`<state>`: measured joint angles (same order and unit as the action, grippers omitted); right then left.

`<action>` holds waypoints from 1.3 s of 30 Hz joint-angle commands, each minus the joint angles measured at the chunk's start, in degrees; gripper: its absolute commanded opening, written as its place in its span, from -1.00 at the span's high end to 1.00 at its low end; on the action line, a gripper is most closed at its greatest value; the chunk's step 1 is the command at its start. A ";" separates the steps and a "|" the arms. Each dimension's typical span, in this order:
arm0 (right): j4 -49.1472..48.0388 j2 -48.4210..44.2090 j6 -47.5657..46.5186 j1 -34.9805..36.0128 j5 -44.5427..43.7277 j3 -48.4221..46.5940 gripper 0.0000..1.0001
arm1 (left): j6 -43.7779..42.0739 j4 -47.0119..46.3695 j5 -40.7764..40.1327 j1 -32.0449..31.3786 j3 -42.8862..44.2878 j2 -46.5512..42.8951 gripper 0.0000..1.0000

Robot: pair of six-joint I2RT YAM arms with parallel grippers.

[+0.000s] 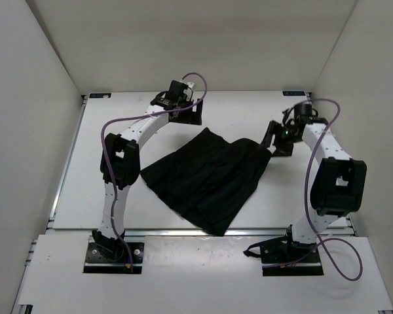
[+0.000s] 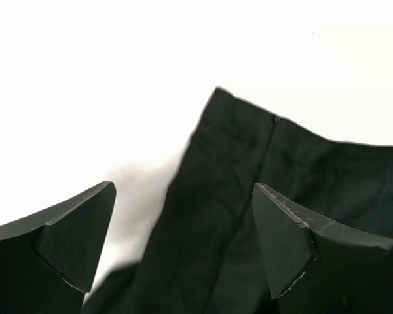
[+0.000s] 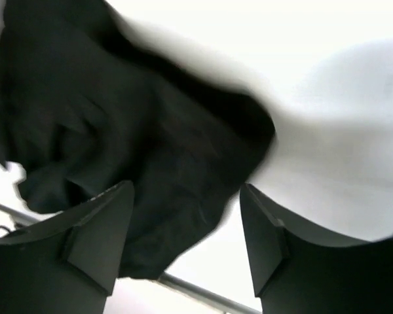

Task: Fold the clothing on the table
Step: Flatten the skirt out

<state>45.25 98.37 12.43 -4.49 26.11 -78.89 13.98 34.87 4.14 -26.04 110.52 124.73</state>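
White tabletop (image 1: 98,196), white side walls (image 1: 26,131). Black pleated skirt-like garment (image 1: 206,176) lies mid-table, skewed, near corner reaching the front edge. L gripper (image 2: 183,190) over far corner, jaws apart, nothing clamped. R gripper (image 3: 187,185) over right corner, jaws apart too; view blurred, fabric bunched below. Risks: a regrip on bunched cloth could pinch several plies and drag the fold crooked; near corner could slip off the edge if pulled.

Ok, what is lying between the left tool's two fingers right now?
A corner of the soft black ribbed fabric garment, lying on the white tabletop. The left wrist view shows it beneath the open left tool.
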 commanded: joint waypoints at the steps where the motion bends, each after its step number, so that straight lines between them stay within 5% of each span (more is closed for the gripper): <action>1: -5.16 -8.61 4.53 0.10 -4.49 12.41 -0.27 | -4.49 -0.94 2.62 -0.41 4.95 4.72 -0.93; 10: -14.49 -14.88 10.86 0.62 -4.49 25.10 -0.40 | -1.15 -3.58 8.95 0.64 10.50 14.04 -0.82; 20: -19.85 -4.33 10.60 2.29 -5.72 20.62 -0.42 | 2.89 -3.68 12.82 -0.50 11.56 18.62 -0.67; 29: -27.31 -1.17 12.80 2.21 -3.35 19.75 -0.42 | 5.27 -3.94 17.22 -0.94 11.03 20.47 -0.33; 34: -27.94 2.79 12.80 4.14 -3.60 14.74 -0.34 | 5.97 -4.37 17.30 -0.85 10.68 20.64 0.03; 39: -23.47 8.41 11.22 5.63 -6.60 7.36 0.29 | 7.64 -4.55 16.51 -0.41 10.95 20.38 0.70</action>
<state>21.34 105.16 24.38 0.30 21.28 -67.48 20.84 28.49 20.21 -26.17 121.56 144.77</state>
